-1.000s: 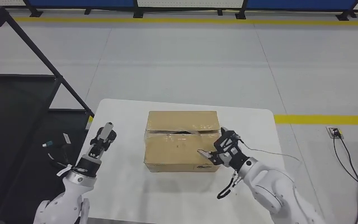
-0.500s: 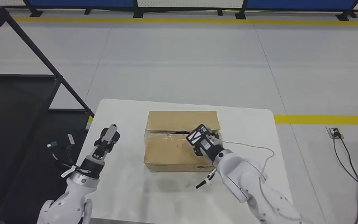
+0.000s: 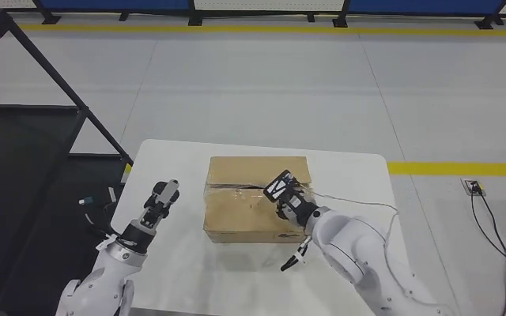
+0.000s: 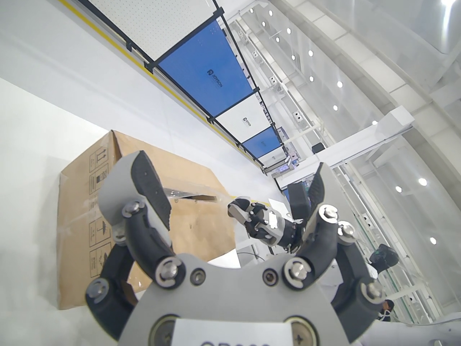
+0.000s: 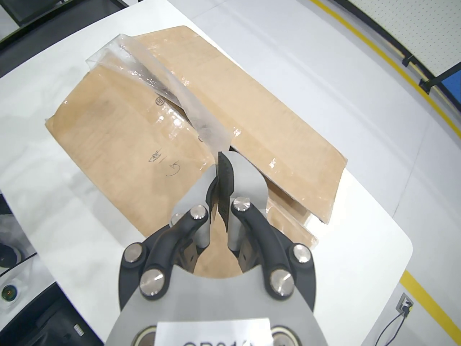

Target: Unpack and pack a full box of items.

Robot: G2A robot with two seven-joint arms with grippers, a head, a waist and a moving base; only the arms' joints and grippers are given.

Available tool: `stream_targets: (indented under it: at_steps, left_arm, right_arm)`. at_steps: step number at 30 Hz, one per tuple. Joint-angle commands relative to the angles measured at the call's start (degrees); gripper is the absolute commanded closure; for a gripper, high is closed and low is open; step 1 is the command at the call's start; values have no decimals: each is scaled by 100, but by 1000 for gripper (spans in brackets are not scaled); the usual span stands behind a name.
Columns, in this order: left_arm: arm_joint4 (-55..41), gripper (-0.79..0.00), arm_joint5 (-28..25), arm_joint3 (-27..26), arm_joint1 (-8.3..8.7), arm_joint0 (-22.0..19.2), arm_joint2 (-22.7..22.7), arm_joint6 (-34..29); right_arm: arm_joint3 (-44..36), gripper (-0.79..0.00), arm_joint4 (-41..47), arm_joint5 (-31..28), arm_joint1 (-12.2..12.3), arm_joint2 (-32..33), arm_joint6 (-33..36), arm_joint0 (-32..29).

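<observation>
- Top view shows a white rounded-corner worktop carrying the task's one item.
- On its middle sits a brown rectangular cardboard box, lying flat with its top flaps down. The seam between the flaps is partly bared. It is probably stiff along the walls and edges but yielding across the flaps. If full, it is likely heavy enough to stay put under a gentle pull. The side walls look like the safest place to steady it.
- A clear, crinkled strip of packing tape stands up off the seam, its far end attached near the box's far edge. It is likely thin, sticky and prone to stretch or tear, so the free end is the place to grip. A pull low along the seam should suit it best.
- At the near end of the seam, above the box top, is the right hand, clenched on the tape's free end.
- Beside the box's left wall, apart from it, the left hand hangs over the worktop with fingers spread, grasping nothing.
</observation>
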Motion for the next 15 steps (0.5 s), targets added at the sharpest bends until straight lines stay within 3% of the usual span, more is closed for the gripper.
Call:
stream_targets:
  at_steps: [1, 10, 15]
  left_arm:
    - [55, -785, -54, 44, 15, -47, 57, -118]
    - [-33, -785, -259, 495, 75, -541, 277, -662]
    - [-362, -785, -232, 926, 124, -894, 290, -1186]
  right_arm:
    - [-28, 0, 587, -19, -21, 101, 547, 145]
    - [130, 0, 1917, 530, -175, 20, 2089, 1104]
    - [276, 0, 2222, 693, -235, -123, 2379, 1350]
